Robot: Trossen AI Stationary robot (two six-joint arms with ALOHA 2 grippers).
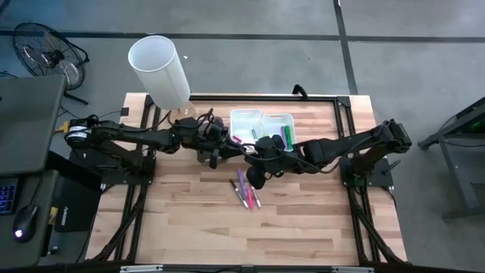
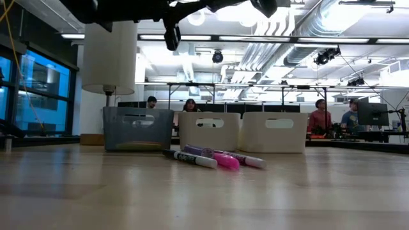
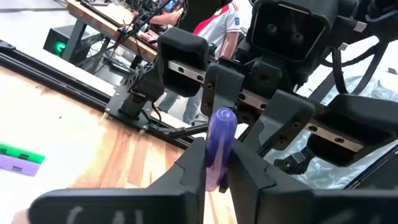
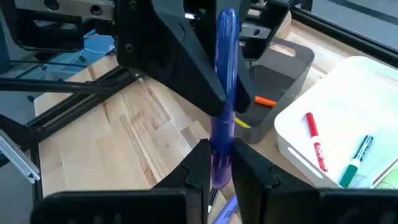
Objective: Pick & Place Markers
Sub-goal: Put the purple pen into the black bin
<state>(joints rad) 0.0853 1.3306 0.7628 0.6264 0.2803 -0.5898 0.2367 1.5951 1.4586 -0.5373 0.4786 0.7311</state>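
A purple marker (image 4: 226, 68) hangs high over the middle of the table, between my two grippers, which meet there tip to tip. My left gripper (image 3: 217, 177) comes in from the table's left and my right gripper (image 4: 222, 169) from the right; both are shut on this marker. Four markers (image 1: 246, 189), among them a pink one (image 2: 225, 160), lie flat on the wood nearer the front edge. More markers lie in the bins: a red one (image 4: 314, 140) and a green one (image 4: 357, 160) in a white bin (image 4: 298, 134). My left gripper pinches the purple marker's barrel (image 3: 216, 163) between its two fingers. It comes level from the table's left. The marker runs along the fingers and sticks out past their tips, clear of the table. My right gripper pinches the marker's other end (image 4: 221, 152) between its two fingers, slanting down from the table's right. The marker runs on past the fingertips toward the left gripper's fingers (image 4: 193, 74) and is lifted clear.
Two white bins (image 1: 246, 121) (image 1: 278, 125) stand at the far middle, and a dark bin (image 4: 283, 65) beside them holds an orange marker (image 4: 264, 99). A tall white cylinder (image 1: 161, 68) stands at the far left. Bare wood lies toward the front edge.
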